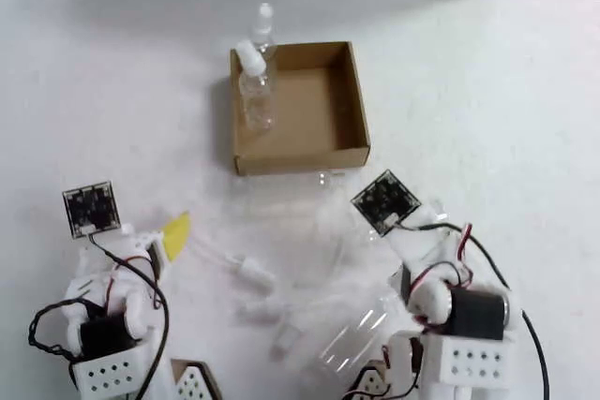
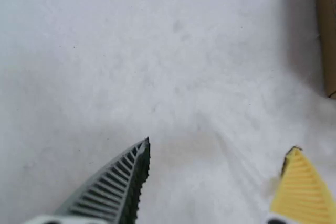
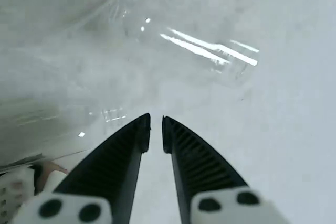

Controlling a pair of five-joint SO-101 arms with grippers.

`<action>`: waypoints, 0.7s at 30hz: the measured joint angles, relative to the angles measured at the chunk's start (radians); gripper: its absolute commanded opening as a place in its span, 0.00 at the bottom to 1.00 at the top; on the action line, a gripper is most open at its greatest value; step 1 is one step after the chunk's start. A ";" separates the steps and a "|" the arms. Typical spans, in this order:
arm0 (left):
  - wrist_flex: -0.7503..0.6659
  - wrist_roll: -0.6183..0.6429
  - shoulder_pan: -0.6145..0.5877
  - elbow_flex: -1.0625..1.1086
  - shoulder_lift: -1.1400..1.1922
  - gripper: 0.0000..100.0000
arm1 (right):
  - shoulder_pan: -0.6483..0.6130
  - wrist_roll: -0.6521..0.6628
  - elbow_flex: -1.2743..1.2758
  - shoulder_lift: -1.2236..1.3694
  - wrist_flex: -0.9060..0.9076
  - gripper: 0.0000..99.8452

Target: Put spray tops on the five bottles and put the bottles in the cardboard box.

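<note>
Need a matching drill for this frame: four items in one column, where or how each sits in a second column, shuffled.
Items:
1. left tool
2. right tool
3. capped bottle
4. loose spray top

States:
A. lying in the cardboard box
B. on the table between the two arms
C. open over bare table
D. nearly shut, facing a clear bottle

Pairs: 1-C, 2-D, 3-A, 4-B.
</note>
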 measured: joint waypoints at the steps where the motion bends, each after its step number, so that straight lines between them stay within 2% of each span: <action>1: 0.000 0.000 0.000 0.000 0.000 0.37 | -0.002 -0.009 -0.002 0.038 -0.002 0.02; 5: 0.000 0.000 0.000 0.000 0.000 0.37 | -0.002 -0.034 -0.006 0.216 -0.121 0.02; 8: 0.000 0.000 0.000 0.000 0.000 0.37 | 0.000 -0.103 -0.028 0.330 -0.250 0.02; 12: 0.000 0.000 0.000 0.000 0.000 0.37 | -0.006 -0.319 -0.130 0.459 -0.370 0.02; 16: 0.000 0.000 0.000 0.000 0.000 0.37 | -0.068 -0.563 -0.203 0.600 -0.489 0.02; 21: 0.000 0.000 0.000 0.000 0.000 0.37 | -0.095 -0.793 -0.256 0.822 -0.658 0.02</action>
